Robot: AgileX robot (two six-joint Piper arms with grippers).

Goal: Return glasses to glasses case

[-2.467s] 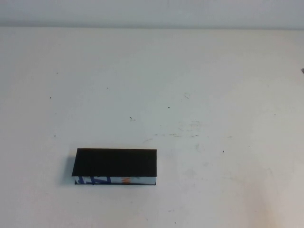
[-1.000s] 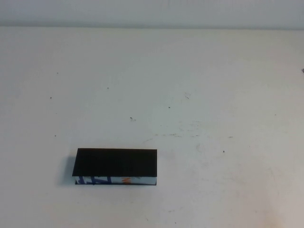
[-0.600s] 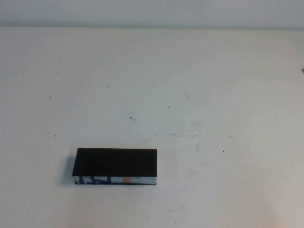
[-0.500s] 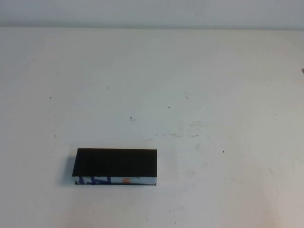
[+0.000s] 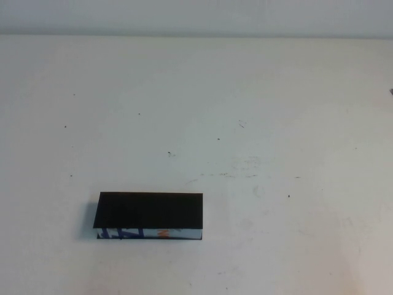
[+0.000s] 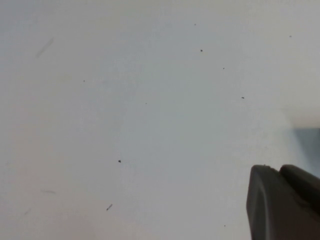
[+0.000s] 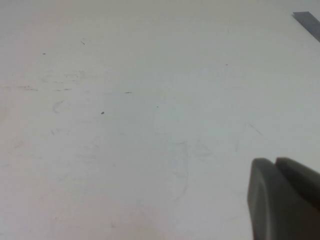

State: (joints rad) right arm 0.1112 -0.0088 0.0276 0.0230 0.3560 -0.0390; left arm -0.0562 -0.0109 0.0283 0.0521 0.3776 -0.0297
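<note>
The glasses case (image 5: 150, 212) lies on the white table (image 5: 264, 104) at the near left, its black lid down and its white front edge with blue and orange print facing me. The glasses are out of view. Neither arm appears in the high view. In the left wrist view, my left gripper (image 6: 279, 170) hangs over bare tabletop with its two dark fingers pressed together and nothing between them. My right gripper (image 7: 275, 162) shows the same way in the right wrist view, shut and empty above bare table.
The table's far edge meets a pale wall (image 5: 196, 24) at the back. A small dark object (image 5: 391, 92) pokes in at the right edge of the high view. A dark strip (image 7: 307, 21) lies at the corner of the right wrist view.
</note>
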